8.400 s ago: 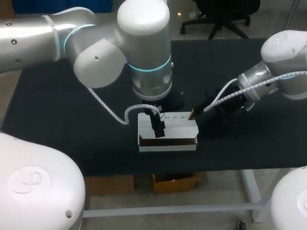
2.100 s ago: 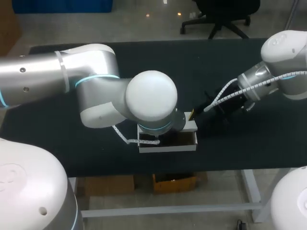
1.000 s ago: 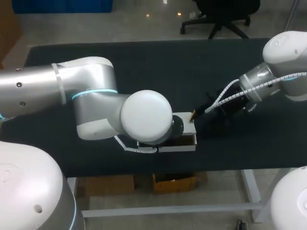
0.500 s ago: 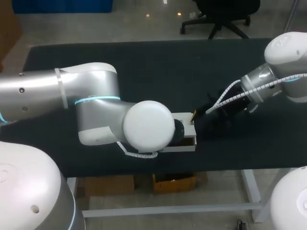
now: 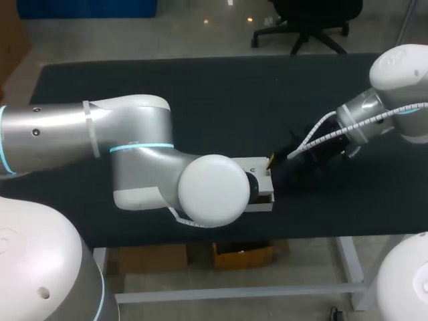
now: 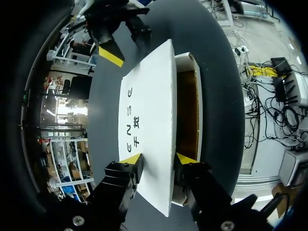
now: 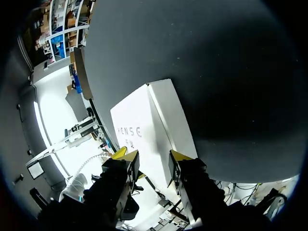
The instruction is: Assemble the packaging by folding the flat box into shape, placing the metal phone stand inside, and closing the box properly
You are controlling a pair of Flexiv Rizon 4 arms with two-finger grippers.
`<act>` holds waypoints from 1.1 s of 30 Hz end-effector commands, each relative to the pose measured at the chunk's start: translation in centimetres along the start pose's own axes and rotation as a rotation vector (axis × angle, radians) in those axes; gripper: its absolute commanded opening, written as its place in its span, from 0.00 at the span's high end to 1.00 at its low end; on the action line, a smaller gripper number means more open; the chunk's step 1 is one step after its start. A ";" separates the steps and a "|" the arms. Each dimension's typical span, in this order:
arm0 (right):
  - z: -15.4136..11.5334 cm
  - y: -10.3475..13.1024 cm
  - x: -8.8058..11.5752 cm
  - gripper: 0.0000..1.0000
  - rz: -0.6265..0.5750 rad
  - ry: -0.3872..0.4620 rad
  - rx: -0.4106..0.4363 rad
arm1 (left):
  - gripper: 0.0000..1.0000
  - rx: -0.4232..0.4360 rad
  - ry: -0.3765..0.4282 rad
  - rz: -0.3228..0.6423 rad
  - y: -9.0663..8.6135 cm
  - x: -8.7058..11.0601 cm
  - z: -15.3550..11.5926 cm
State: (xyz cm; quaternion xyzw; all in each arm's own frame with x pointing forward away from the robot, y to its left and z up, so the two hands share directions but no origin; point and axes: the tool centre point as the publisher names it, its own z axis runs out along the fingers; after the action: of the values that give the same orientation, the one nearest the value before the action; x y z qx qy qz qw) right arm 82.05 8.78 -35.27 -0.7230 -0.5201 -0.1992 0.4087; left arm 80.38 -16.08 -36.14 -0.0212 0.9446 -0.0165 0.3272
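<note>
My left arm (image 5: 134, 160) comes in low across the dark tabletop (image 5: 221, 93). In the head view its big round elbow joint covers the left part of the white box (image 6: 187, 106), which sits near the front edge of the tabletop, slightly right of the middle.

In the left wrist view, the left claw (image 6: 158, 160) stands at the near end of the box, straddling the lid (image 6: 149, 106). One yellow fingertip (image 6: 131, 159) lies against the lid's printed outer face. The other (image 6: 185, 159) sits on the far side of the lid's free edge, just inside the box mouth. The claw is not clamped on the lid but stands around it at a medium spread.

The lid is a long white panel, tilted over the box and not lying flat on it. A narrow strip of the opening shows beside its free edge, and what can be seen inside is plain brown cardboard. The rest of the interior is hidden under the lid, so what the box holds cannot be told.

My right arm (image 5: 374, 114) reaches in from the right, with its coiled cable hanging under the wrist. The right claw (image 7: 149, 156) is spread apart and holds nothing. It hangs just beside the far right corner of the box, with the white lid and side wall directly ahead of its fingers.
</note>
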 end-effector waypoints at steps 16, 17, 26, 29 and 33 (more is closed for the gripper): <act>-0.6 -2.7 0.8 0.64 -0.059 -0.017 -0.036 | 0.58 -0.008 -0.015 0.005 -0.4 0.8 -0.1; -0.6 -2.8 0.8 0.65 -0.062 -0.019 -0.036 | 0.58 -0.008 -0.016 0.005 -0.4 0.8 -0.1; -0.3 -3.7 1.2 1.00 -0.086 -0.027 -0.047 | 0.58 -0.011 -0.020 0.004 -0.3 0.8 -0.2; 0.0 -4.0 1.1 1.00 -0.090 -0.029 -0.046 | 0.58 -0.011 -0.020 0.004 -0.3 0.8 -0.2; 0.5 -4.1 1.0 1.00 -0.096 -0.034 -0.037 | 0.58 -0.011 -0.019 0.003 -0.2 0.8 -0.2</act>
State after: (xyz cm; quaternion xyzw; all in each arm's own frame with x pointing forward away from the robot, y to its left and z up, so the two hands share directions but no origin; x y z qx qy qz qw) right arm 78.72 10.13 -33.11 -0.7082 -0.5571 -0.2152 0.3767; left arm 79.79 -16.25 -36.41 -0.0205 0.9424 -0.0120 0.3336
